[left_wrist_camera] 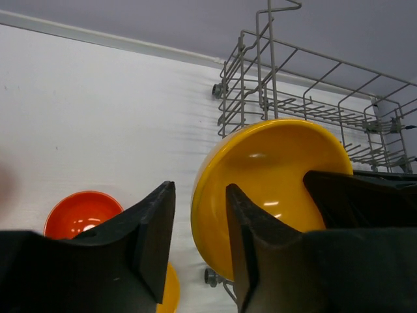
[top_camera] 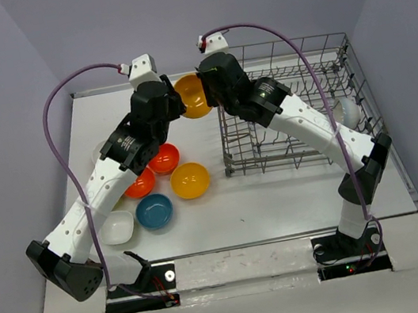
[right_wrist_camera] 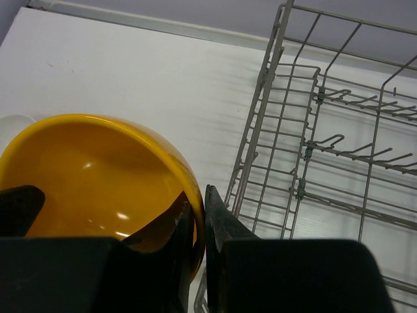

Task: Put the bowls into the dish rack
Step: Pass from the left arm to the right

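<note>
A glossy red-orange round bowl (left_wrist_camera: pixel 81 212) lies on the white table (left_wrist_camera: pixel 98 117), left of the fingers of the left gripper (left_wrist_camera: pixel 200 195). Those black fingers stand spread, and the rim of a glossy orange-yellow round bowl (left_wrist_camera: pixel 273 169) sits in the gap, clear of the left finger. The right gripper (right_wrist_camera: pixel 197 199) pinches that rim, one finger inside and one outside. The grey wire dish rack (top_camera: pixel 296 150) stands just right of its fingers.
</note>
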{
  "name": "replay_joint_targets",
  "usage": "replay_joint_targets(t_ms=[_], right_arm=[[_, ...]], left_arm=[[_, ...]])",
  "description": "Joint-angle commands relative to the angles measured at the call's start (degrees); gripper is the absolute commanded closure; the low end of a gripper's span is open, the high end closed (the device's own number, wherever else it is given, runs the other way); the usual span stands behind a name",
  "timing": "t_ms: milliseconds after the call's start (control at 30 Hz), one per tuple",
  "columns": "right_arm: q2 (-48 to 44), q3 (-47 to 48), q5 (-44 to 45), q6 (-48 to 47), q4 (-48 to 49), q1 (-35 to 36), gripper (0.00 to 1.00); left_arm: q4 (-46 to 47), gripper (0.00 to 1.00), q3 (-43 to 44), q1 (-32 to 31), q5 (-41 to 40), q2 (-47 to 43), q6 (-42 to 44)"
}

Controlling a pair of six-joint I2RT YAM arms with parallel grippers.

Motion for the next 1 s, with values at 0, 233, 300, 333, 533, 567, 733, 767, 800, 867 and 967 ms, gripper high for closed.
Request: replay_joint_targets(t_ms=[0,233,300,333,533,567,733,767,800,867,967], right_arm=[[-3.27,2.14,2.03,-0.22,1.74,0.14,0.99],[-6.43,0.38,8.96,-2.76,1.65,0.14,0.99],[-7.57,0.21,13.60,-3.91,1.48,0.14,0.99],[-8.71,0.12,15.38,-5.30,1.13,0.14,0.99],[-12.50,-2.87,32.25,-12.16,1.04,-3.19,0.99],[-13.63,-4.26,33.66,-12.78,1.04,-4.51,0.99],[-17.15,-10.50,39.91,-19.80,6.01,-15.92,0.99],[-18.47,-13.82,42.35,-21.91,8.05,-17.34,0.99],[-18.74,-15.34,44.20,-26.54,10.50,-18.66,0.99],[-19.09,-18.50,46.23,-29.65,14.55,-22.51,0.99],[-19.10,-21.06,48.08,-33.52,17.65,-24.21,0.99]], left_arm=[[2.67,0.50,3.57,-0.57,-1.36,-0.05,0.77],[-0.14,0.25,8.14,-2.50,-2.76,0.30,1.91],[-1.72,0.24,8.59,-2.94,-3.46,-1.53,2.35],[-1.99,0.24,7.98,-3.29,-3.90,-2.50,2.70],[-4.36,0.23,1.14,-3.21,-0.84,-11.90,3.58],[-4.45,0.23,-0.36,-3.21,-0.40,-13.40,3.67],[-3.22,0.21,-10.65,-3.29,3.21,-24.55,4.46],[-3.31,0.21,-11.88,-3.29,3.73,-25.44,4.64],[-3.39,0.21,-12.85,-3.21,4.09,-26.23,4.64],[-3.57,0.20,-15.49,-3.21,5.05,-27.73,4.99],[-2.00,0.19,-19.00,-3.21,6.37,-29.14,5.78]])
